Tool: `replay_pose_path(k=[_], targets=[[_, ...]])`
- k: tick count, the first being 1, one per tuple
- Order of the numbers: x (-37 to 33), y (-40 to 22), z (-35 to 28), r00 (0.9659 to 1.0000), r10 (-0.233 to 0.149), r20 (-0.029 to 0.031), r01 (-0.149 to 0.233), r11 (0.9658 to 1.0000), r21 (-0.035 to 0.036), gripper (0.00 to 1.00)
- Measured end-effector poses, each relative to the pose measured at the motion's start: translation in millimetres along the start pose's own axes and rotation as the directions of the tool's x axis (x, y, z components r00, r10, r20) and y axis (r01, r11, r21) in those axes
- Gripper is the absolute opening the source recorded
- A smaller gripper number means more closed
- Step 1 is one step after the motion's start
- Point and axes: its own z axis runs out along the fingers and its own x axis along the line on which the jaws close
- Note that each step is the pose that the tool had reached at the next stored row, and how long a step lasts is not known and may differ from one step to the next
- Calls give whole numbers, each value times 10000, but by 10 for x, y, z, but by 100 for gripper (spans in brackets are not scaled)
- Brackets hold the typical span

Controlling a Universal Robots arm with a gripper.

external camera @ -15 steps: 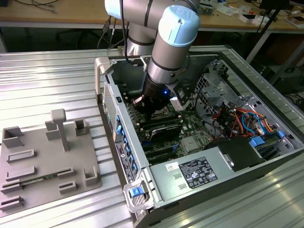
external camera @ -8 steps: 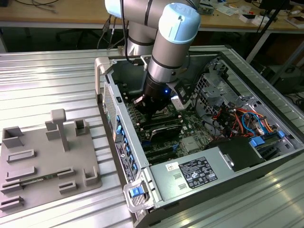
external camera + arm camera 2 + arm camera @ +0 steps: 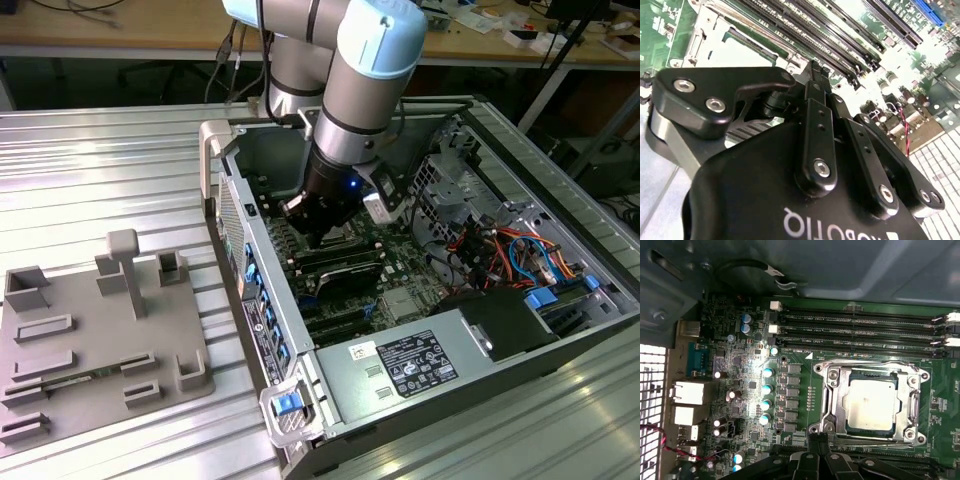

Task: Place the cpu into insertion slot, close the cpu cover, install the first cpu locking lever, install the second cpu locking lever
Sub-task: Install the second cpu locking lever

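The cpu (image 3: 872,404), a dull silver square, lies flat in the insertion slot (image 3: 875,376) on the green board. The cpu cover (image 3: 834,400), a silvery frame with a square window, lies flat around the chip. A thin metal bar runs along the frame's side nearest the memory slots. My gripper (image 3: 816,441) hangs just beside the frame's opposite edge. Its black fingers (image 3: 815,75) are pressed together, and nothing shows between them. In the exterior view the arm reaches down into the open computer case, with the gripper (image 3: 318,238) low over the board.
Long black memory slots (image 3: 860,330) run beside the socket. The grey power supply box (image 3: 400,365) and coloured cables (image 3: 500,250) stand in the case on the exterior view's right. A grey fixture plate (image 3: 100,340) lies on the ribbed metal table at the exterior view's left.
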Motion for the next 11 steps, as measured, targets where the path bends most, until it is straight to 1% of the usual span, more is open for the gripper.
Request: replay_pose_path(k=[4, 11], targets=[[1, 1, -59, 10000, 0, 0, 0, 10000, 0, 11], [1, 2, -63, 10000, 0, 1, 0, 10000, -19, 11]])
